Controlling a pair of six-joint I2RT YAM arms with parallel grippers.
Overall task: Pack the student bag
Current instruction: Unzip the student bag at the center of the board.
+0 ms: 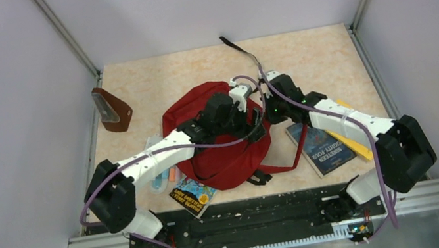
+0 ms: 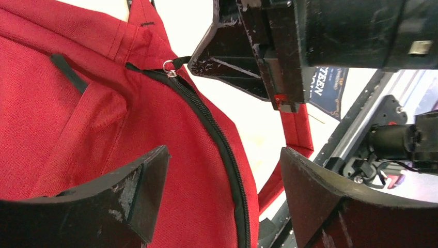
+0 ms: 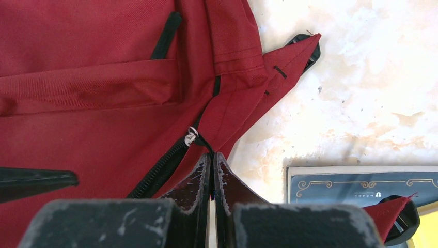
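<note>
**Top external: bag unopened, books not yet packed**

Top external view shows the bag (image 1: 220, 144) lying mid-tabletop (image 1: 326, 60) under both arms. A blue book (image 1: 322, 148) sits to its right and a colourful book (image 1: 193, 195) at its near left, both outside it. Packing looks barely begun: the zip (image 2: 216, 132) reads as closed along what shows. Only the right wrist view reveals the right fingers (image 3: 206, 175) pinched shut on the zip pull (image 3: 202, 142). Only the left wrist view shows the left fingers (image 2: 134, 186) spread wide above the fabric, holding nothing.
</note>
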